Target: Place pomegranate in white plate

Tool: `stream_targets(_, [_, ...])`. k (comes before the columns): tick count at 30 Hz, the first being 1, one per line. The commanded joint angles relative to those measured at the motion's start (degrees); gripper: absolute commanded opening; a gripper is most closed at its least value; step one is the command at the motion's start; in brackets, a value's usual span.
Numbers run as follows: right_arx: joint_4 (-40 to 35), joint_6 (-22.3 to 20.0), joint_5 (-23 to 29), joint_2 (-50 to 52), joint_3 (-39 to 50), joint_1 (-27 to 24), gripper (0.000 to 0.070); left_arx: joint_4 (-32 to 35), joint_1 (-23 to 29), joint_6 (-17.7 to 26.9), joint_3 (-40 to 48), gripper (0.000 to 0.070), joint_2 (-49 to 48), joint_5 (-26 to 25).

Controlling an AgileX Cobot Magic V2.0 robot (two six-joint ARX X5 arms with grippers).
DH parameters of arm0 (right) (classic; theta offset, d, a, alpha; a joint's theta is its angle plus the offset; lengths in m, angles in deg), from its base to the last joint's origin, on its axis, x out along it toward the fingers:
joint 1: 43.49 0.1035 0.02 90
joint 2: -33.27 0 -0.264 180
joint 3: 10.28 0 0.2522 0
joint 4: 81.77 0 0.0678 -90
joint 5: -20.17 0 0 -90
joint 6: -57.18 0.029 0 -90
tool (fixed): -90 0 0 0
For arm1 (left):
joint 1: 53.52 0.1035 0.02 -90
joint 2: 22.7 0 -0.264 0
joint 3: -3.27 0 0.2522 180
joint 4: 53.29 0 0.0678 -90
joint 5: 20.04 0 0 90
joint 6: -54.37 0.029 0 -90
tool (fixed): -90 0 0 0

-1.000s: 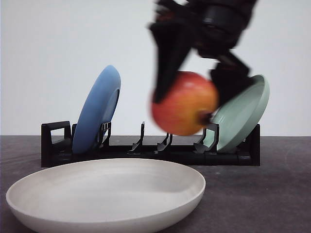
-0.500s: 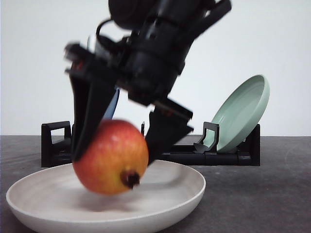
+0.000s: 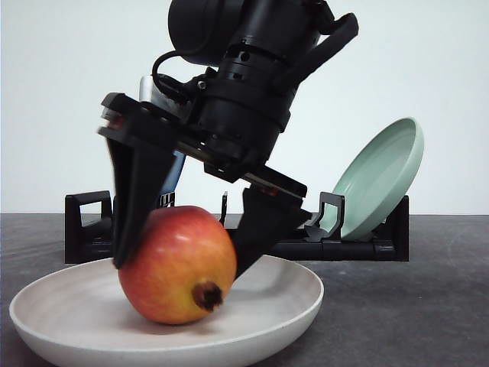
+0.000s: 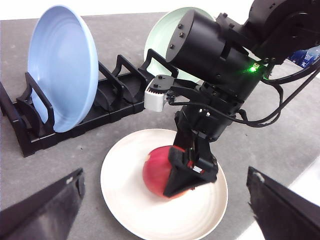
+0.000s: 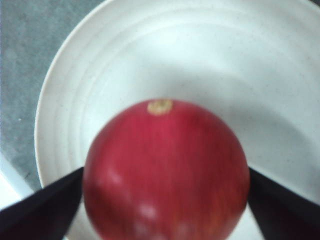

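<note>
Resting on the floor of the shallow round cream-white plate [image 3: 290, 294], the round, smooth red-and-orange pomegranate [image 3: 177, 264] sits a little to one side of the plate's middle, its dark brown calyx stub pointing forward and slightly down in the front view. The right hand [image 3: 187, 245], a black two-fingered gripper, is clamped on the fruit, one long finger pressed against each side, and the arm leans down over it from above. In the right wrist view the pomegranate [image 5: 165, 170] sits between the two dark finger tips with the white plate [image 5: 240, 60] spread beneath it.

Behind the plate a black slotted dish rack [image 3: 229, 237] stands on the dark grey counter [image 3: 428, 306], holding a round blue plate [image 4: 62, 65] on edge at one end and a round pale green plate [image 3: 378, 180] leaning at the other.

The left hand [image 4: 165, 210] hangs apart from the scene, its dark fingers spread wide with nothing between them.

The step in hand appears to be the set-down: the fruit looks to be touching the plate while gripped. The next move calls for spreading the right fingers gently so the round fruit does not roll, then lifting straight up clear of it.
</note>
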Motion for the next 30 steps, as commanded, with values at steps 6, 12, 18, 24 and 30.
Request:
stream_targets(6, [0.04,0.78,0.11,0.73,-1.03,0.64,0.0700,0.70,-0.83,0.22,-0.44,0.0625,0.13,0.55])
stream_targets(12, [3.86,0.50,2.80,9.66,-1.03,0.09,0.0700,0.70,-0.81,0.20,-0.44,0.0625,0.13,0.57])
stream_targets(18, [16.55,0.12,11.60,25.41,-1.02,0.01,0.0700,0.68,-0.81,0.17,-0.44,0.0625,0.13,0.57])
stream_targets(24, [29.09,1.20,24.61,44.63,-0.89,0.05,0.0700,0.70,-0.81,0.20,-0.44,0.0625,0.13,1.38])
stream_targets(30, [31.61,1.90,31.17,63.51,3.07,0.05,0.0700,0.76,-0.81,0.20,-0.44,0.0626,0.13,1.66])
